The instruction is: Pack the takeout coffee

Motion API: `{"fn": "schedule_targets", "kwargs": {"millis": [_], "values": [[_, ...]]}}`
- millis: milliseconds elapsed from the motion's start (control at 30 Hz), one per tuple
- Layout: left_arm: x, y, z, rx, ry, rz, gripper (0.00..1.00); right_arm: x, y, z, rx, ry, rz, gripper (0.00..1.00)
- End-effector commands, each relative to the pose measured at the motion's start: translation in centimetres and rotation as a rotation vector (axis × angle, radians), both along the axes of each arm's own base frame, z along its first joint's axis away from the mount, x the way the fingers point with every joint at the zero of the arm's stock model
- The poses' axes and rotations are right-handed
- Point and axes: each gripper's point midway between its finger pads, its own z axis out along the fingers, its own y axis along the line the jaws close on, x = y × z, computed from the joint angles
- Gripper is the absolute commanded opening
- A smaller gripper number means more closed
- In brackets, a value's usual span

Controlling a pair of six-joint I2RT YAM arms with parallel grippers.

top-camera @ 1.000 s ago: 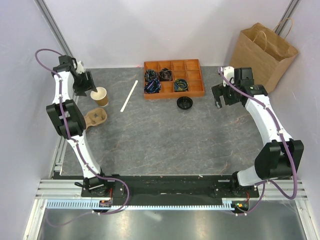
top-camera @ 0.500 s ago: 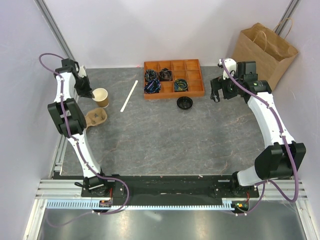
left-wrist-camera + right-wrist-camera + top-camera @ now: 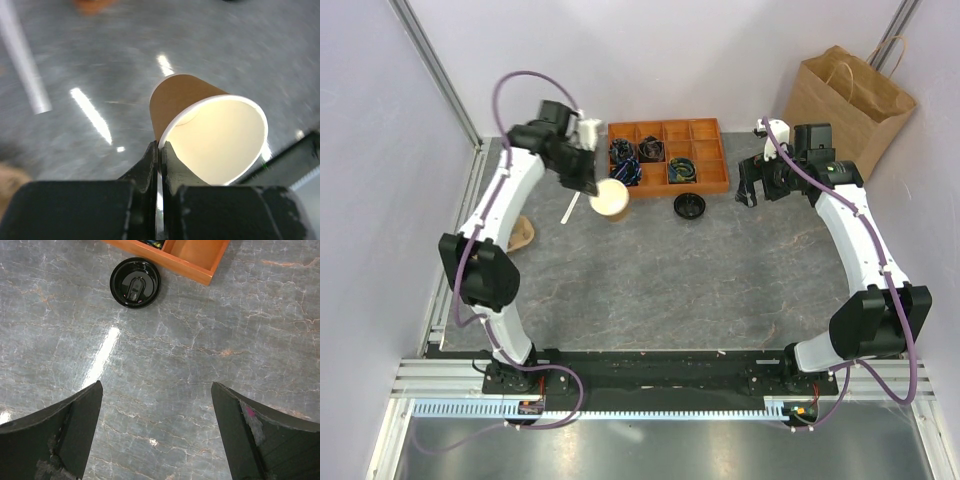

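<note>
1. Brown paper cup (image 3: 612,200) (image 3: 200,125) has no cover on and its inside is bare and white. It sits left of centre, towards the far side, just near of the left end of the orange tray (image 3: 668,158).
2. Left gripper (image 3: 592,182) (image 3: 160,150) is closed to a thin slit, with the cup's rim wall pinched between the two fingers. One finger is inside the mouth and one outside.
3. The cup is tilted with its mouth towards the wrist camera and its base pointing away. It is held well clear of the grey table (image 3: 650,270).
4. Black lid (image 3: 690,206) (image 3: 135,282) lies flat on the table just near of the tray, right of the cup and apart from it.
5. Right gripper (image 3: 752,190) (image 3: 156,385) is spread wide with nothing between the fingers. It hangs over bare table, right of the lid and by the tray's right end.
6. Large paper bag (image 3: 847,100) stands upright in the far right corner, well apart from the cup.
7. White strip (image 3: 570,208) (image 3: 22,55) lies on the table just left of the cup.
8. Tan cup carrier (image 3: 520,235) is at the left edge, mostly hidden behind the left arm.
</note>
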Motion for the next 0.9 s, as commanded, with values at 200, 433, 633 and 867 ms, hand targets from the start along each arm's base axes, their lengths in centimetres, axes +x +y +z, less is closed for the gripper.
{"fn": "schedule_targets", "kwargs": {"millis": [200,433,633,867], "values": [[-6.6,-10.7,-5.3,-0.001,0.054,-0.295,0.02,-1.5,0.8,-1.3,0.022,0.054,0.055,0.98],[-8.0,-13.0,-8.3,0.03,0.055,-0.345,0.02,-2.1,1.4,-3.6,0.052,0.128,0.068,0.98],[-8.1,-13.2,-10.1,0.075,0.067,-0.338,0.02,-2.1,1.5,-3.9,0.051,0.132,0.08,0.98],[-8.5,-13.7,-11.2,0.1,0.065,-0.345,0.02,-1.9,1.7,-4.5,0.06,0.148,0.08,0.98]]}}
